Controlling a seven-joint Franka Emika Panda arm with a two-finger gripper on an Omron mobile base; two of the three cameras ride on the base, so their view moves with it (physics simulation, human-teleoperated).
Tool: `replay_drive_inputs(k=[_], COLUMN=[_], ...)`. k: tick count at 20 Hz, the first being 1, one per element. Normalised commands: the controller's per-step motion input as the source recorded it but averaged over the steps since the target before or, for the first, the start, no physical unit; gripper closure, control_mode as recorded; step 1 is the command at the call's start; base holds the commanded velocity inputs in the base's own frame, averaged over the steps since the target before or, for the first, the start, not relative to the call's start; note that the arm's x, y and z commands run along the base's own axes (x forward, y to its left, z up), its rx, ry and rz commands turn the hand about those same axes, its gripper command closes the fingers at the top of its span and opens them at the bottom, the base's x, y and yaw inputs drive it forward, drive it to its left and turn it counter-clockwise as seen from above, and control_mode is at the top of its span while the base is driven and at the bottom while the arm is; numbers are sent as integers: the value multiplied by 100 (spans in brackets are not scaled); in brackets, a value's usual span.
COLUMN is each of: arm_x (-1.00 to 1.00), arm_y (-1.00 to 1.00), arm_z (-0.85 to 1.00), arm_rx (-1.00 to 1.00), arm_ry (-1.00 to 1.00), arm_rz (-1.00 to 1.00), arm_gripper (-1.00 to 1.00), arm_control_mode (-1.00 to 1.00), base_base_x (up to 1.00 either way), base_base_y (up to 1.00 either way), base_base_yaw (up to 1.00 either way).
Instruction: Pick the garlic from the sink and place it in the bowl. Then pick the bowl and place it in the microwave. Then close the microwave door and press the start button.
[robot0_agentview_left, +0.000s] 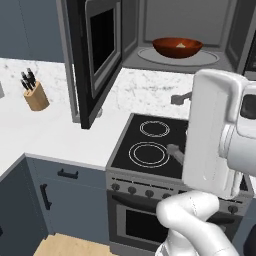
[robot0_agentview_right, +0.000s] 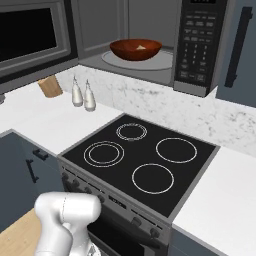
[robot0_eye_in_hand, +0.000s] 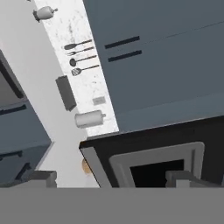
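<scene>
At the far left of my left base view I see a wooden knife block (robot0_agentview_left: 36, 95) with dark handles, standing on the white counter (robot0_agentview_left: 55, 132). Just right of it the microwave door (robot0_agentview_left: 96, 55) hangs wide open, with its dark glass window facing me. Right of the door is the open microwave (robot0_agentview_left: 175, 30). Its inside is dark grey. The bowl (robot0_agentview_left: 177, 47) sits on the round turntable in there, near the top middle of the frame. It is shiny and reddish brown. A small pale thing lies in the bowl, and I take it to be the garlic (robot0_agentview_left: 181, 45). Below the microwave is the black stove (robot0_agentview_left: 150, 145) with white rings. My white arm fills the right side of this view.

In my right base view the door is at the upper left. Two pale shakers (robot0_agentview_right: 83, 95) stand on the counter below it. The bowl is at the top middle, and the microwave's button panel (robot0_agentview_right: 197, 40) is to its right.

In my hand view the gripper (robot0_eye_in_hand: 111, 179) has its two dark finger tips far apart at the bottom corners. The jaws are wide and hold nothing. Between the tips I see the door's black frame and dark window.
</scene>
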Motion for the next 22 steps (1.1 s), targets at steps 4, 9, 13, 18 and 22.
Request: replay_drive_inputs(k=[4,9,13,18,22], arm_x=[3,43,59,71,84], arm_y=[95,94,76,69,71], arm_z=[-2,-19,-47,-36,-23], arm_rx=[0,0,0,0,0], arm_ry=[0,-3,-9,-21,-15], arm_rz=[1,-8,-15,-16,-15], arm_gripper=[-100,-100,-100,-100,-100], arm_control_mode=[-100,-100,-100,-100,-100], base_base_x=[0,0,0,0,0], base_base_y=[0,0,0,0,0], base_base_yaw=[0,0,0,0,0])
